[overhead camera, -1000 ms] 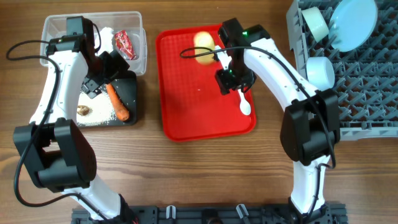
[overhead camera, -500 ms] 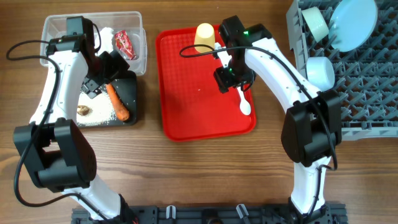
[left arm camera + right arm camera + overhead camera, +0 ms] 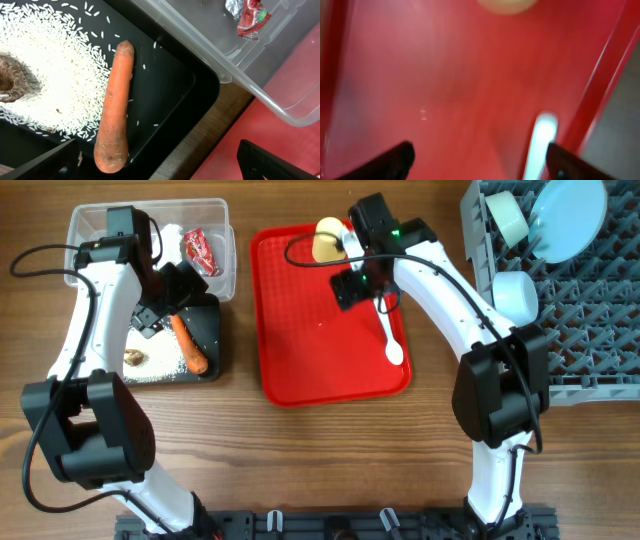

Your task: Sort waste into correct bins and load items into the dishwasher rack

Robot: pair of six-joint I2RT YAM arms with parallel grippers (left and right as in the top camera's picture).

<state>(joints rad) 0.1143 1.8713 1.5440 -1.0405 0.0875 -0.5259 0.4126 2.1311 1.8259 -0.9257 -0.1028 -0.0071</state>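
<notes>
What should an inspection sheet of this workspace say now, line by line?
surface: wooden table, red tray on it
job's things: yellow cup, white spoon on red tray; carrot, rice, brown lump in black tray; red wrapper, tissue in clear tub; plate, green bowl, blue bowl in rack
clutter: nothing seen
grippers: left gripper open over black tray; right gripper open over red tray; both empty
cables: black cables along both arms
surroundings: black rail at near edge

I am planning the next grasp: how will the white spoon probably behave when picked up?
The spoon looks thin and smooth, so probably light and slippery. It lies flat on the tray, so it may slide rather than lift. Its narrow handle could twist in a grip.
</notes>
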